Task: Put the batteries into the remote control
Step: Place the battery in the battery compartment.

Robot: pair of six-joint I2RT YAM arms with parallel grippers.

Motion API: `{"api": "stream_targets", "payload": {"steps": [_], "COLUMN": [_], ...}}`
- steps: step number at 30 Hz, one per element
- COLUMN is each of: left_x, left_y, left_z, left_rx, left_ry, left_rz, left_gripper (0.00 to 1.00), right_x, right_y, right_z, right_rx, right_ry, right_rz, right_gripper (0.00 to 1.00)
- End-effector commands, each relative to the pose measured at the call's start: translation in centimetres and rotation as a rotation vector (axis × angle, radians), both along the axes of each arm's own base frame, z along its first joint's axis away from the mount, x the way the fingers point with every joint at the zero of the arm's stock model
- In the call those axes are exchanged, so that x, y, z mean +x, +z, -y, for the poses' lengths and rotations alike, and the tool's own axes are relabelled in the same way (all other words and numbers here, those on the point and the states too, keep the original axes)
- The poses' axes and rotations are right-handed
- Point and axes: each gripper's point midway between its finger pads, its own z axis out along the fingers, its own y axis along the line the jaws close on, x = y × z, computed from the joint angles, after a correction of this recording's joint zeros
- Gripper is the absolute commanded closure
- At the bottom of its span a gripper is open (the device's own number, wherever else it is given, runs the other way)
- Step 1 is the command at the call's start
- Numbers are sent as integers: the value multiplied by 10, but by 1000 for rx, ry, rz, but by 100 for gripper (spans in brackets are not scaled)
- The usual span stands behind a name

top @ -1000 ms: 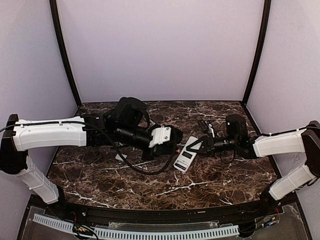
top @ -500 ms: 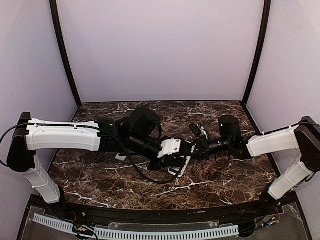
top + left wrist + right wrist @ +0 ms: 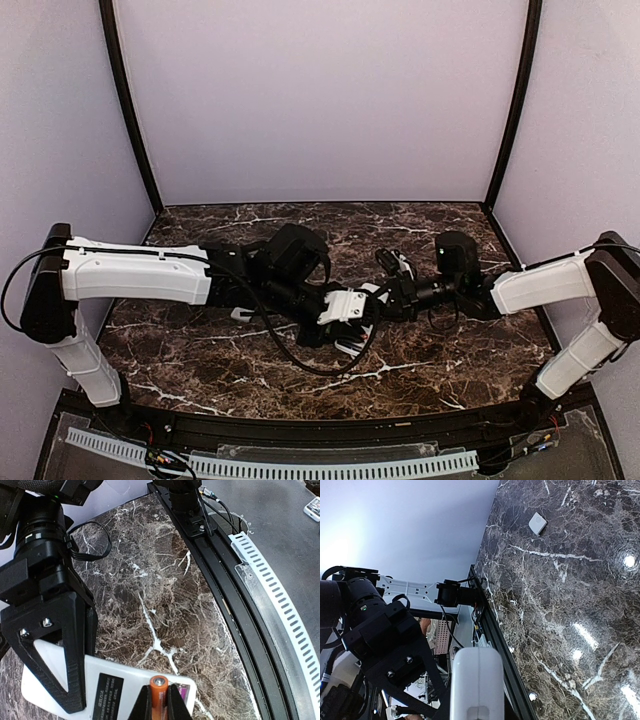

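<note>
You're mid-table on the dark marble tabletop (image 3: 200,360), well off its edges; left gripper (image 3: 159,706) pinches the slim orange battery (image 3: 158,691), right gripper (image 3: 62,690) clamps the flat white plastic remote (image 3: 95,672).

A dark marble table (image 3: 420,380) (white-veined) bears a small white square piece (image 3: 538,523); lavender walls (image 3: 320,100) behind.

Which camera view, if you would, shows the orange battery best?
Left wrist: the orange battery sits close-up, pinched in the left gripper, over the remote control. Top external: arms hide it. Right wrist: absent.
</note>
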Motion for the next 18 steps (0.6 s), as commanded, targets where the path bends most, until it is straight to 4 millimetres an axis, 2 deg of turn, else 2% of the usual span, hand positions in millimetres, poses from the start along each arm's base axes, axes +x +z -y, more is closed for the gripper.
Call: {"api": "stream_targets", "payload": {"steps": [1, 8, 14, 18], "left_x": [4, 12, 18, 19], "left_y": [-6, -23, -29, -32], "left_z": [-4, -16, -23, -25], "left_rx": [51, 130, 176, 186], "left_ry": [3, 21, 29, 32], "left_rz": [45, 103, 144, 151], "left_gripper": [99, 100, 100, 94], "right_x": [1, 0, 0, 0], "right_y": [15, 15, 13, 13], "right_z": [-7, -7, -7, -7], "right_rx": [47, 49, 48, 48], "right_ry": [25, 29, 28, 28], "right_rz": [36, 34, 31, 30], "right_gripper": [100, 100, 100, 100]}}
